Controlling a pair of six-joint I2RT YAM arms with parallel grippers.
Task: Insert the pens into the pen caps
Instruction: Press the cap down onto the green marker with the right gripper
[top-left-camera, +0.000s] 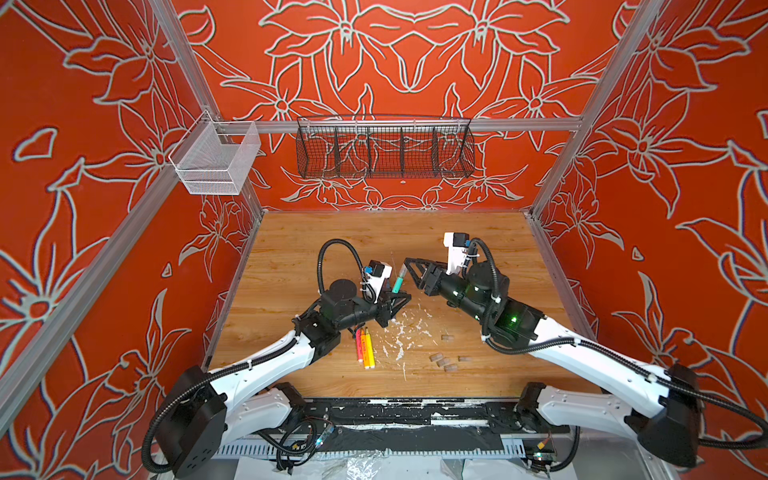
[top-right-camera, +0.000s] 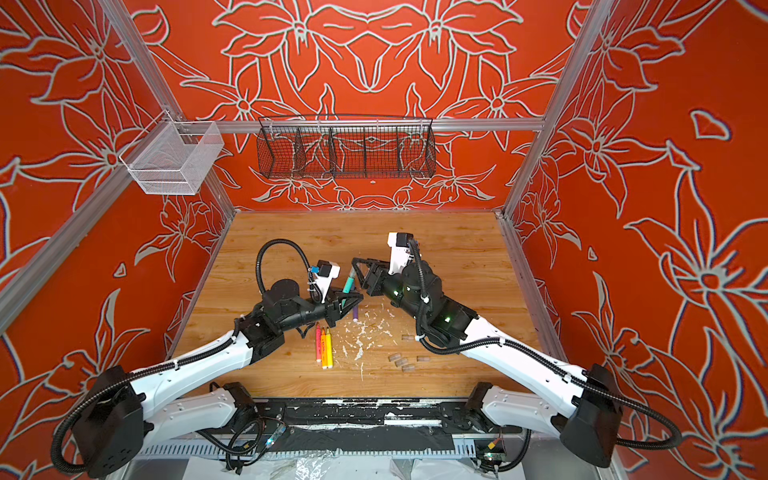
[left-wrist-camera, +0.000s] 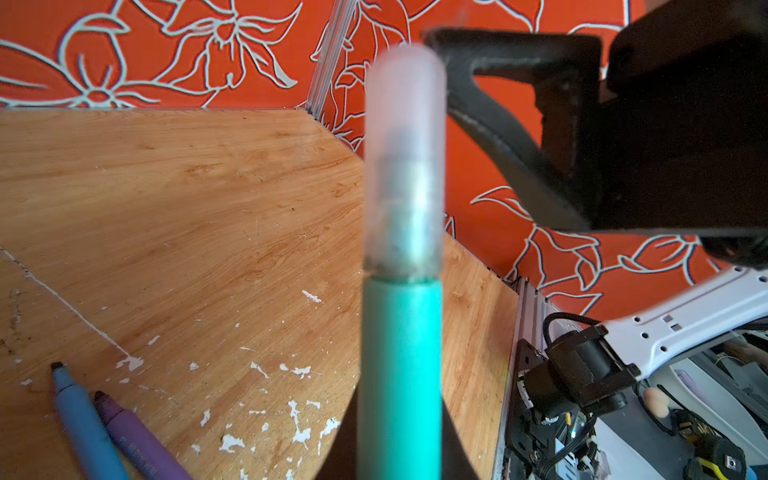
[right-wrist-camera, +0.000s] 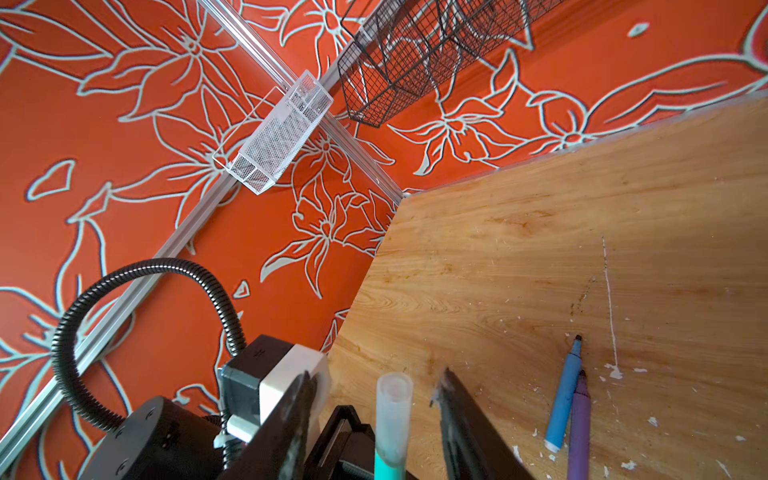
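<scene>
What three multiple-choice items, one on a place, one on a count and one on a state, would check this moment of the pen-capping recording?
1. Where do the pink, orange and yellow pens lie?
A. side by side on the table near the left arm
B. scattered apart along the far edge
C. piled crosswise

2. How many loose caps lie on the table?
A. three
B. five
C. eight

3. What state is the green pen in?
A. capped, held in the left gripper
B. uncapped, lying on the table
C. uncapped, held in the left gripper

Answers:
1 A, they lie parallel and close together in both top views.
2 B, five show in both top views.
3 A, the left wrist view shows the cap over its tip.
</scene>
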